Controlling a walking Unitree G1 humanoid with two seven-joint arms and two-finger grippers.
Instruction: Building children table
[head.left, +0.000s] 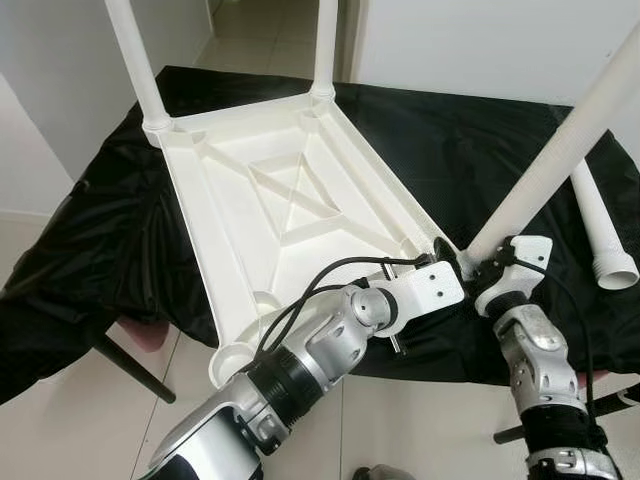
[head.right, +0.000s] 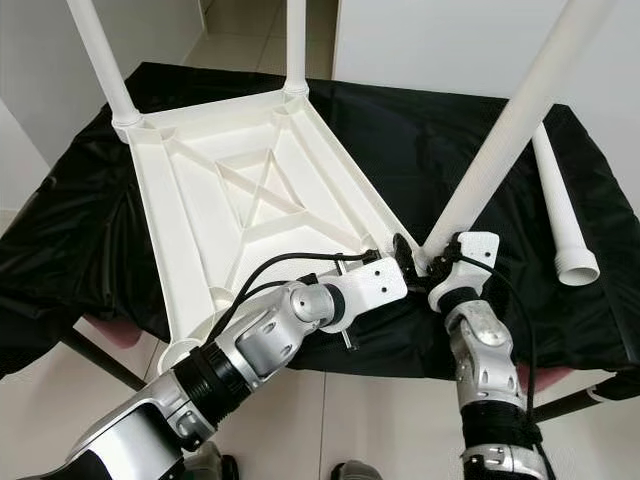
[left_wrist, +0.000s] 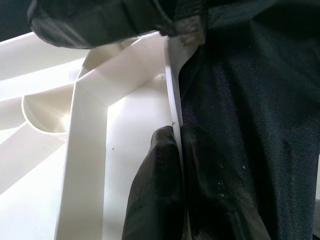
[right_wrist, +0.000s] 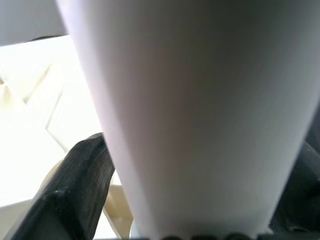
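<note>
Upturned white tabletop (head.left: 270, 210) on the black-draped desk (head.left: 90, 240), two legs already standing at its far corners, a spare leg (head.left: 603, 232) lying to the right. Third-leg step in hand: left tool (head.left: 440, 250) pinched on the tabletop's rim by the near right corner, right tool (head.left: 492, 268) clamped on the slanted leg (head.left: 560, 155). Next, probably: tip upright, then press into the socket.
</note>
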